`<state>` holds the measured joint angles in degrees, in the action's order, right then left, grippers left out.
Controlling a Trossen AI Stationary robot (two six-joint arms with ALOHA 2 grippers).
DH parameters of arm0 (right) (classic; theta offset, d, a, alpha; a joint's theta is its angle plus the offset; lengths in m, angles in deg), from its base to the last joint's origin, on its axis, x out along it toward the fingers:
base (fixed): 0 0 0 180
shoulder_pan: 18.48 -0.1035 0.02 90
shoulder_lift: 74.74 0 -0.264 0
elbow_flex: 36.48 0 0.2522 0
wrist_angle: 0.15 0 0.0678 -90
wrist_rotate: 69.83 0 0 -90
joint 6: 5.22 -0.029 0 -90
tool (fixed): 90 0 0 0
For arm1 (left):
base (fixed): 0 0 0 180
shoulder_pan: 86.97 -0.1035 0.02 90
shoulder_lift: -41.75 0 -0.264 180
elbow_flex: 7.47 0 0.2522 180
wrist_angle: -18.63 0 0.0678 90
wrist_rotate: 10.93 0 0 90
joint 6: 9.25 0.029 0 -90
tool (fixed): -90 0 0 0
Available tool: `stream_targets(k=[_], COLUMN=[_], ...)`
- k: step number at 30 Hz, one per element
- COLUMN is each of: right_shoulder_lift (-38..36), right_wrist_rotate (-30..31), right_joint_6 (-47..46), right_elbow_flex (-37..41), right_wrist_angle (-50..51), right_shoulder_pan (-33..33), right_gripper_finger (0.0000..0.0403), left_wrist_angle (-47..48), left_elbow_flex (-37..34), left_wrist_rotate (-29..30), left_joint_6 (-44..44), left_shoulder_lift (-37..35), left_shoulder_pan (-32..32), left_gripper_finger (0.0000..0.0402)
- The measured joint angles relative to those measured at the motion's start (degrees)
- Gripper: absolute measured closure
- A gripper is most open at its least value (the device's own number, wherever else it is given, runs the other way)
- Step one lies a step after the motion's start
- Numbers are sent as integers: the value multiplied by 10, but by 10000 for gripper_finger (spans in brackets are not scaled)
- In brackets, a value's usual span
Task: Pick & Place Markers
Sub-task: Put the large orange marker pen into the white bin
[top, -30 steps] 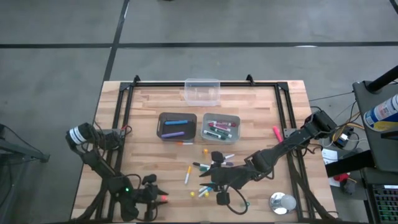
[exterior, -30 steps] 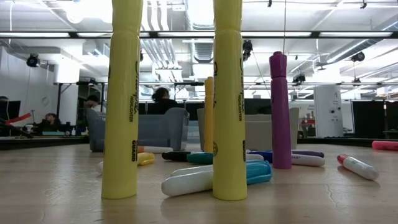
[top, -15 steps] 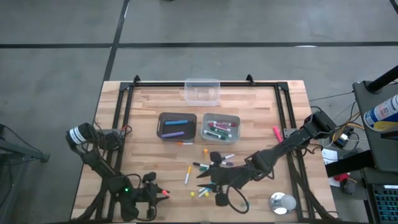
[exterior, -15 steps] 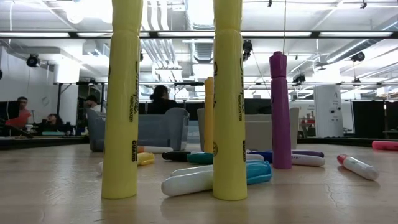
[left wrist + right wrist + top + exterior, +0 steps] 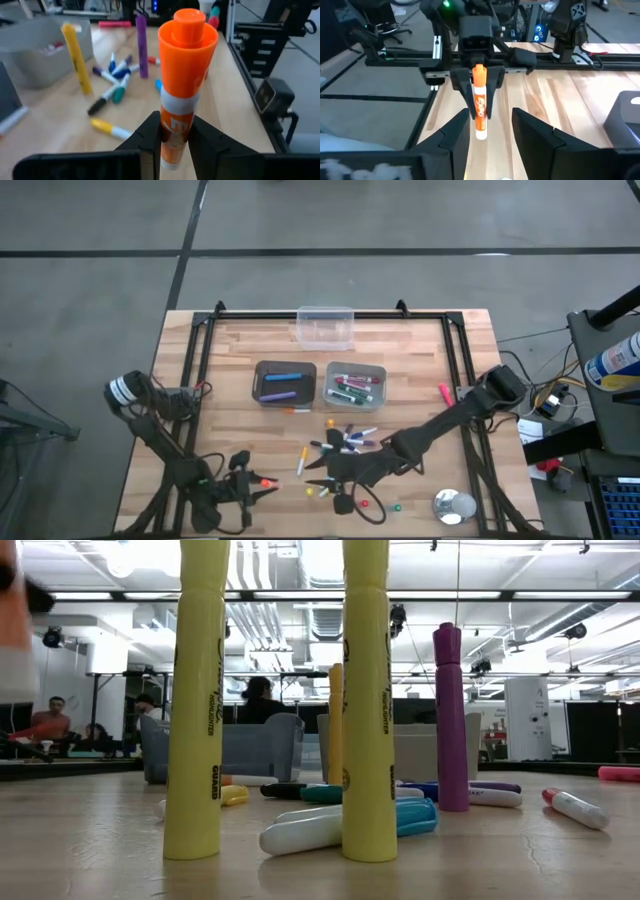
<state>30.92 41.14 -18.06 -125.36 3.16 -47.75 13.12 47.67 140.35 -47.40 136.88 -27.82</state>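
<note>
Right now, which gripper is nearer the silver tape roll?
Right. The right gripper is toward the table's middle from the silver tape roll; the left gripper, holding an orange-capped marker, is farther.

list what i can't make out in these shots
- Orange marker, left wrist view: part of its barrel is hidden between the left gripper fingers.
- Low view: two yellow highlighters are cut off by the top edge; a blurred orange-and-white shape crosses the left edge.
- High view: upright markers near the right gripper show only as small dots.
</note>
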Motion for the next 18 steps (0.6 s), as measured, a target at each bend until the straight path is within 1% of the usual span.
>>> stream_targets(k=[4,11,14,18], right_shoulder_lift=[13,47,66,100], right_wrist_rotate=[-2,-5,-4,-4], right_joint_6=[9,2,15,38], right_elbow_flex=[-12,-37,-57,-89], right_wrist_angle=[-22,-23,-24,-21], right_shoulder_pan=[3,10,17,20], right_gripper_finger=[236,174,163,163], left_wrist_angle=[-2,-2,-3,-2], left_elbow_flex=[7,21,26,29], left_wrist_rotate=[1,-20,-23,-34], left_joint_6=[34,65,66,72], left_shoulder_lift=[-14,-16,-16,-16], left_shoulder_pan=[-13,-46,-63,-80], left_gripper_finger=[329,328,328,328])
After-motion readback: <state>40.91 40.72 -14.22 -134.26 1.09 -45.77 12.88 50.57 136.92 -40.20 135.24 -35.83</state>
